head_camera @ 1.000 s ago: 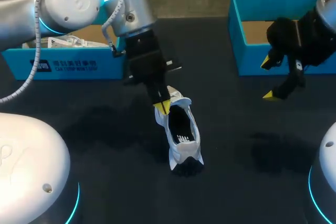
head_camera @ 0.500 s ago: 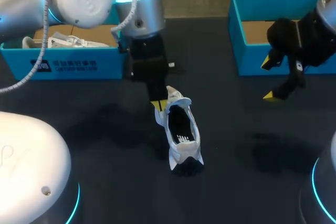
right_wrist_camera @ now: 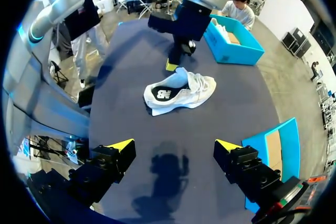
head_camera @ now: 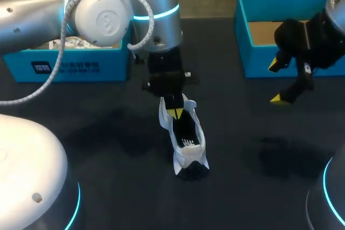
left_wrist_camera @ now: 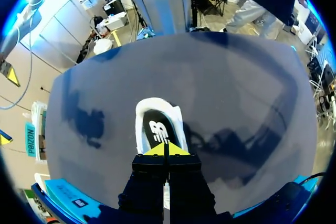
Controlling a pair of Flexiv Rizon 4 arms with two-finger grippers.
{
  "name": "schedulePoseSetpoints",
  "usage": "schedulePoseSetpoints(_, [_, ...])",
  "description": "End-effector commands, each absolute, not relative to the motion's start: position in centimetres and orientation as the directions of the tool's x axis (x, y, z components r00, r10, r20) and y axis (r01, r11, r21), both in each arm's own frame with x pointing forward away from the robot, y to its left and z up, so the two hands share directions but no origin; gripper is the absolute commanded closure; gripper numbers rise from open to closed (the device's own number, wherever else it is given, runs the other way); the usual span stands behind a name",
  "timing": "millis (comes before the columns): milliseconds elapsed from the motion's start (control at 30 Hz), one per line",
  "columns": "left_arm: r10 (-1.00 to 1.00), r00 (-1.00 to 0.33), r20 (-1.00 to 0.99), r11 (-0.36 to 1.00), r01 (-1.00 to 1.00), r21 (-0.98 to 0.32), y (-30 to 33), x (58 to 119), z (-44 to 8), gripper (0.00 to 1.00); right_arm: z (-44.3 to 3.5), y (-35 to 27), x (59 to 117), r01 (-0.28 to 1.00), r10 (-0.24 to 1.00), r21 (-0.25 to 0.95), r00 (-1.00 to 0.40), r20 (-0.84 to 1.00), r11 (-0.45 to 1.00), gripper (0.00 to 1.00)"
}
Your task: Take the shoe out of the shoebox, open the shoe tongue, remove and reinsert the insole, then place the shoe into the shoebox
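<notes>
At the table's middle, in the head view, the white shoe lies out of the box with its opening up. Its long axis runs from the left hand toward the table's near edge. The left hand sits at the shoe's far end, hovering above its collar. The right hand hangs well apart, in front of the blue shoebox.

In the left wrist view, the fingers are pressed together, directly over the edge of the insole. They do not pinch that edge. The insole extends straight ahead of the fingertips.

In the right wrist view, the right hand's fingers stand wide apart and hold nothing. The shoe lies ahead of them. Judge the left arm the nearer for the insole step.
</notes>
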State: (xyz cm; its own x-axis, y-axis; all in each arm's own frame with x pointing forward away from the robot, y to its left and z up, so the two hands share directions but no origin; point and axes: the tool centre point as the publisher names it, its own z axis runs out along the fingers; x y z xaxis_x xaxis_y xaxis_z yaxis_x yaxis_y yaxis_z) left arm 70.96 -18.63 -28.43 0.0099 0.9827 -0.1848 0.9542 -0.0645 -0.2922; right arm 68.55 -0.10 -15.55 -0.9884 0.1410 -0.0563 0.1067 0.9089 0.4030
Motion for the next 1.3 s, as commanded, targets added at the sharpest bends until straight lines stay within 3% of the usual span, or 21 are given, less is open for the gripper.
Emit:
schedulePoseSetpoints(33, [0.982, -0.011, -0.188, -0.044, 0.957, -0.287, -19.1, 70.1, -29.9, 1.00, -15.6, 0.1, 68.8, 0.107, 0.139, 0.400, -0.989, -0.052, 0.910, 0.00])
schedulePoseSetpoints(500, [0.993, -0.058, -0.101, 0.039, 0.983, -0.179, -20.1, 69.7, -33.8, 1.00, -15.6, 0.1, 68.8, 0.107, 0.139, 0.400, -0.989, -0.052, 0.910, 0.00])
schedulePoseSetpoints(1300, [0.991, -0.113, -0.068, 0.100, 0.980, -0.170, -21.5, 69.7, -39.4, 1.00, -15.6, 0.1, 68.8, 0.107, 0.139, 0.400, -0.989, -0.052, 0.910, 0.00])
